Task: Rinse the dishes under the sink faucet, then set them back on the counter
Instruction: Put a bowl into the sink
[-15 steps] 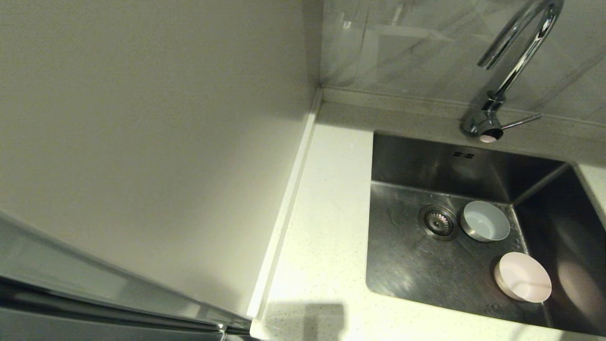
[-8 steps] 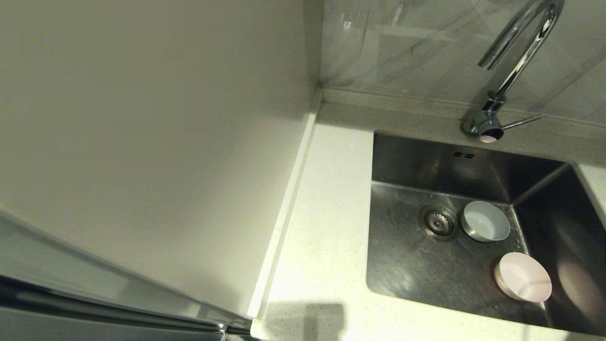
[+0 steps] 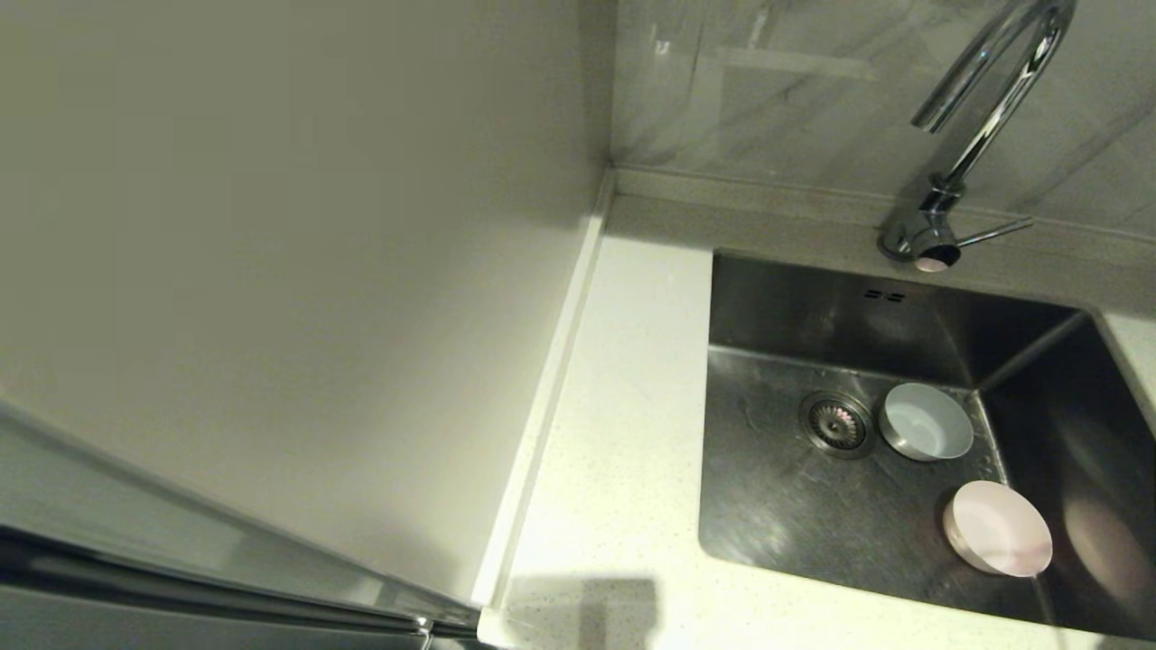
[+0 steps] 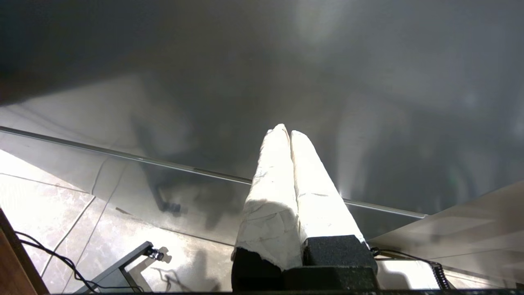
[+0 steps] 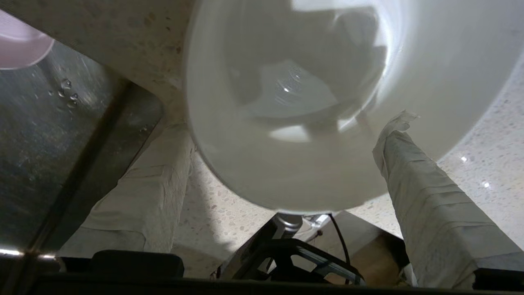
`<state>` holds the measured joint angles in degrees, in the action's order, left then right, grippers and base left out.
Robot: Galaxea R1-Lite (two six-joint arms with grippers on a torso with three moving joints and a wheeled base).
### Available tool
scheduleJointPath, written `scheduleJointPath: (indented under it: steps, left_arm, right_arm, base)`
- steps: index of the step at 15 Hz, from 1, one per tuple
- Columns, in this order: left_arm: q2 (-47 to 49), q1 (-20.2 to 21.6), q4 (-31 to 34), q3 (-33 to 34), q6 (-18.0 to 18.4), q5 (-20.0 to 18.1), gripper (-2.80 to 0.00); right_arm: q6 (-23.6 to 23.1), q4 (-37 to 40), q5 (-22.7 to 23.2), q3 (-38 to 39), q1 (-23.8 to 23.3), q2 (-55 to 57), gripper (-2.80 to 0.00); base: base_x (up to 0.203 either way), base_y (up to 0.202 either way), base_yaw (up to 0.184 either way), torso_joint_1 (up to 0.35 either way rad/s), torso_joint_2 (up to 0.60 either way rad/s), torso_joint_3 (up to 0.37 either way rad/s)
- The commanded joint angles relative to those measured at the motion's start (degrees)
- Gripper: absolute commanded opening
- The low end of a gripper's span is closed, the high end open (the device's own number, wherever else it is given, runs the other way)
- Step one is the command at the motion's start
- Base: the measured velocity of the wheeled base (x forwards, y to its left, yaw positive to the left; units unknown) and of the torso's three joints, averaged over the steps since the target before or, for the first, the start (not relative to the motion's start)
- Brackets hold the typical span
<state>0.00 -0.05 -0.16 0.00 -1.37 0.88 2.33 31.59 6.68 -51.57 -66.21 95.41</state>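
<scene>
While the grey-blue bowl point(image 3: 927, 422) and pink bowl point(image 3: 998, 540) sit in the sink point(image 3: 777, 506), the right gripper point(image 5: 286, 164) spreads its fingers wide around the white bowl point(image 5: 319, 98) over the tabletop point(image 5: 491, 164); the left gripper point(image 4: 286, 133), fingers pressed together, idles away.

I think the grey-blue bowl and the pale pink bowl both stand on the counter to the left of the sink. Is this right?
Not quite. Both bowls are inside the sink, not on the counter: the grey-blue bowl beside the drain strainer, the pale pink bowl nearer the front. The head view shows it.
</scene>
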Motion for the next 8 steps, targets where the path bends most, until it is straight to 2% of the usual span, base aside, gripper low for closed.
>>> scheduleJointPath:
  steps: [1, 4, 5, 8]
  left_arm:
    - [-0.2, 0.0, 0.0, 0.0, 0.0, 0.0, -2.8]
    - [-0.2, 0.0, 0.0, 0.0, 0.0, 0.0, -2.8]
    - [-0.2, 0.0, 0.0, 0.0, 0.0, 0.0, -2.8]
    - [-0.2, 0.0, 0.0, 0.0, 0.0, 0.1, -2.8]
  right_arm:
    - [-0.1, 0.2, 0.1, 0.2, 0.0, 2.2, 0.0]
    - [-0.4, 0.1, 0.1, 0.1, 0.0, 3.1, 0.0]
    - [-0.5, 0.1, 0.1, 0.0, 0.0, 3.4, -2.8]
    - [-0.6, -2.1, 0.0, 0.3, 0.0, 3.6, -2.8]
  base:
    - [0.0, 0.0, 0.0, 0.0, 0.0, 0.0]
    - [0.0, 0.0, 0.0, 0.0, 0.0, 0.0]
    - [0.0, 0.0, 0.0, 0.0, 0.0, 0.0]
    - [0.0, 0.0, 0.0, 0.0, 0.0, 0.0]
